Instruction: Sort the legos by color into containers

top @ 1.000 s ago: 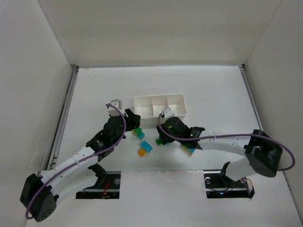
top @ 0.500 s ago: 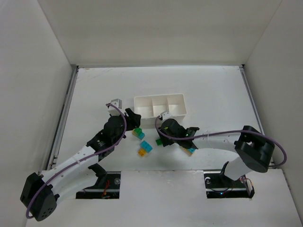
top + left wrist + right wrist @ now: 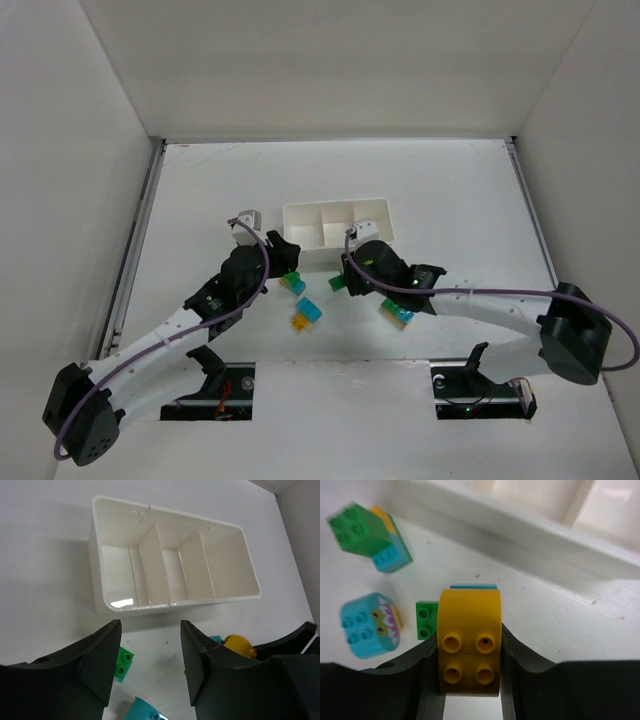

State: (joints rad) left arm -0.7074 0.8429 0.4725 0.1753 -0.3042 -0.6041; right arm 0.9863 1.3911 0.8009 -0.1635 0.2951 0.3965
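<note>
Right tool (image 3: 469, 647) has closed within the last second and swung nearer the tray. It now clamps a yellow brick (image 3: 469, 630) between its fingers, close to the tray's near wall. The pick looks done, with the drop likely next. Left tool (image 3: 150, 647) hangs with jaws apart, holding nothing, above a small green brick (image 3: 124, 662). Loose on the bench (image 3: 560, 615) lie a green, cyan and yellow stack (image 3: 367, 535) and a round cyan piece (image 3: 367, 625). Beyond sits the white tray (image 3: 96, 555). All three compartments are empty, so no colour is sorted yet.
</note>
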